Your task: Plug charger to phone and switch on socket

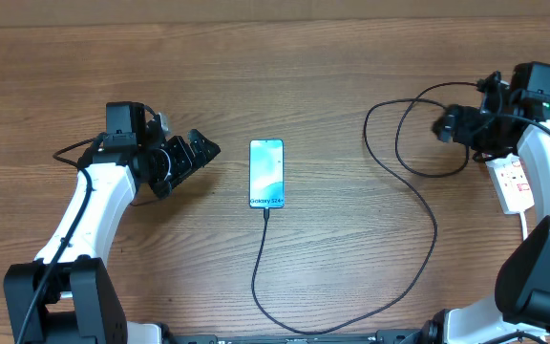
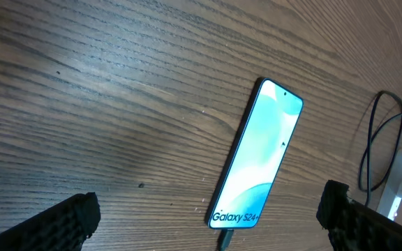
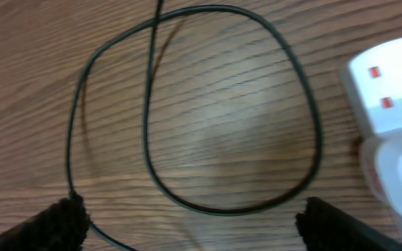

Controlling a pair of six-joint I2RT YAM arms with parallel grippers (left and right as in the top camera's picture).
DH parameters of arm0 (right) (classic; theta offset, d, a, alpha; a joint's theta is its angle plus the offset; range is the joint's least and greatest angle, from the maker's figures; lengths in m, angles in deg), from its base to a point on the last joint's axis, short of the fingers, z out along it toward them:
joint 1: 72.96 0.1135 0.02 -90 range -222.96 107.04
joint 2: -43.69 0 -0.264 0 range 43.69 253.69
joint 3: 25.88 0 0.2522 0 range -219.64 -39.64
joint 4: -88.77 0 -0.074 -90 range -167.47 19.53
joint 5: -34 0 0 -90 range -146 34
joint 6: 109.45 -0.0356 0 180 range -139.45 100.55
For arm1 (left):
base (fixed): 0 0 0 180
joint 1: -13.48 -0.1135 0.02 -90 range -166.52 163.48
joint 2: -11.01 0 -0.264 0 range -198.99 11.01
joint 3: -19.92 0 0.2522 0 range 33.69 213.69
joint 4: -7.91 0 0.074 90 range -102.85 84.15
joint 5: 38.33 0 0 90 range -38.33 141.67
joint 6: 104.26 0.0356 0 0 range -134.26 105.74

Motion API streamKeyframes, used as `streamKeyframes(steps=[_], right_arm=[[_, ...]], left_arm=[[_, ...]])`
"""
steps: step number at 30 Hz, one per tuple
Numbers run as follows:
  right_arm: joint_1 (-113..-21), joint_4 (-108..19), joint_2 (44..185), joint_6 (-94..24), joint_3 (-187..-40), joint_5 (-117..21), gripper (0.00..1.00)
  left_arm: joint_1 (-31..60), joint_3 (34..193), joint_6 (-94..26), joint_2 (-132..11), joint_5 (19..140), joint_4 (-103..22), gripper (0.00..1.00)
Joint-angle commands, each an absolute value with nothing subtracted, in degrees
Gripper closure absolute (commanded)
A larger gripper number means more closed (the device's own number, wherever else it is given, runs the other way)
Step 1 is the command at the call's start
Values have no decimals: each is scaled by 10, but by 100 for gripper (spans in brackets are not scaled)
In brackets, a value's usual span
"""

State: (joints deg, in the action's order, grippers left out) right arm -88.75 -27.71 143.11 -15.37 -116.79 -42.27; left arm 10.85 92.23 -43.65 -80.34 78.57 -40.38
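Note:
The phone (image 1: 266, 173) lies flat mid-table with its teal screen up, and it shows in the left wrist view too, phone (image 2: 258, 164). The charger (image 1: 434, 229) is a thin black cable that runs from the phone's lower edge, sweeps right and coils near the socket (image 1: 516, 182). Its connector tip (image 2: 225, 239) sits at the phone's bottom edge. My left gripper (image 1: 199, 164) stands open left of the phone, left gripper (image 2: 204, 223) empty. My right gripper (image 1: 442, 126) hangs open over the cable loop (image 3: 225, 211), right gripper (image 3: 194, 223) holding nothing. The socket (image 3: 389, 90) shows red slots (image 3: 374, 72).
The white power strip lies along the right table edge, partly under my right arm (image 1: 542, 153). Cable coils (image 1: 409, 134) spread between the strip and the phone. The cable's long run curves past the front table edge (image 1: 294, 330).

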Motion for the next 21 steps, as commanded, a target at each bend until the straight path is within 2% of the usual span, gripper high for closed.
streamKeyframes(steps=[1, 21], right_arm=[[-873, -279, 1422, -149, -1167, -417, 0], [-870, -285, 1422, -151, -1167, -411, 0]], left_arm=[[110, 926, -426, -798, 780, -403, 0], [110, 926, -426, -798, 780, -403, 1]])
